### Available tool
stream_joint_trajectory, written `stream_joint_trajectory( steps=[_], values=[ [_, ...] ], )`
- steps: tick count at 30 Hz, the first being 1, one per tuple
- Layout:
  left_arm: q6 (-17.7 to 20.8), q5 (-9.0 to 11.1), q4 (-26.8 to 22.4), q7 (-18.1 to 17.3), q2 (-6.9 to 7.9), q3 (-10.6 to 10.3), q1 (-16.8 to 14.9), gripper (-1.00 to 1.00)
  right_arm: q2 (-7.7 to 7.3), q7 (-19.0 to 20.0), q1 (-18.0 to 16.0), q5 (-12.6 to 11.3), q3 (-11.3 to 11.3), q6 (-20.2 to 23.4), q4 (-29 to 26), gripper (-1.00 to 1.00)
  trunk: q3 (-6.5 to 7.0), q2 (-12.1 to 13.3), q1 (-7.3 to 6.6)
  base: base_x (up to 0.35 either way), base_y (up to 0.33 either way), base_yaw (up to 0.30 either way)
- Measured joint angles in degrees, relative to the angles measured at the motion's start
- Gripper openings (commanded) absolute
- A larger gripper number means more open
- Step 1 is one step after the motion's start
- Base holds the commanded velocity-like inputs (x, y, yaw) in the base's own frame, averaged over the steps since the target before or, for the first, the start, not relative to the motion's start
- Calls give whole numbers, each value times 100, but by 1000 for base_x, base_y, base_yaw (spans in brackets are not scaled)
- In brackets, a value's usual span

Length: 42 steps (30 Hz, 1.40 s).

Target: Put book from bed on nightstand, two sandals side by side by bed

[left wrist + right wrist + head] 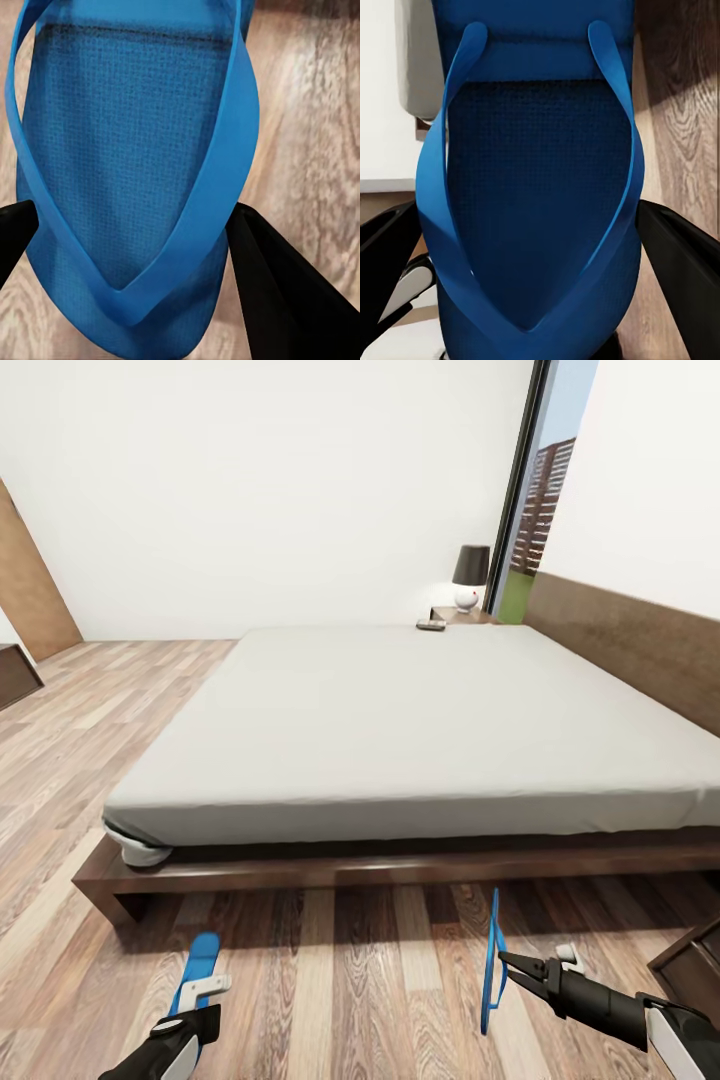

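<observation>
A wood-plank floor (330,980) fills the lower frame. On it stands the bed (400,730), its whitish-grey mattress bare and spanning the centre. At upper centre-right, past the bed's far edge, a nightstand (458,614) carries a dark-shaded lamp (469,576); the book (431,625) lies on that edge of the bed.

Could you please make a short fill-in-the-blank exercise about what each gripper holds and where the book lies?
1. Each gripper holds one bright ____ sandal.
2. The sandal in the right gripper is turned on its ____.
3. The book lies on the bed's far edge, near the ____.

Missing words: blue; edge; lamp
</observation>
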Motion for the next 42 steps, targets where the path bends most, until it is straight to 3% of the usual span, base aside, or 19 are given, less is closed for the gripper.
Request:
stream_joint_trajectory(
  steps=[20,42],
  values=[
    [2,0,0,24,7,1,0,-100,0,11,0,-9,-9,-34,9,-100,-359,-802,439,0,0,0],
    [0,9,-7,17,7,8,0,-100,0,-3,0,-7,-8,-42,9,-100,-847,-833,497,0,0,0]
  ],
)
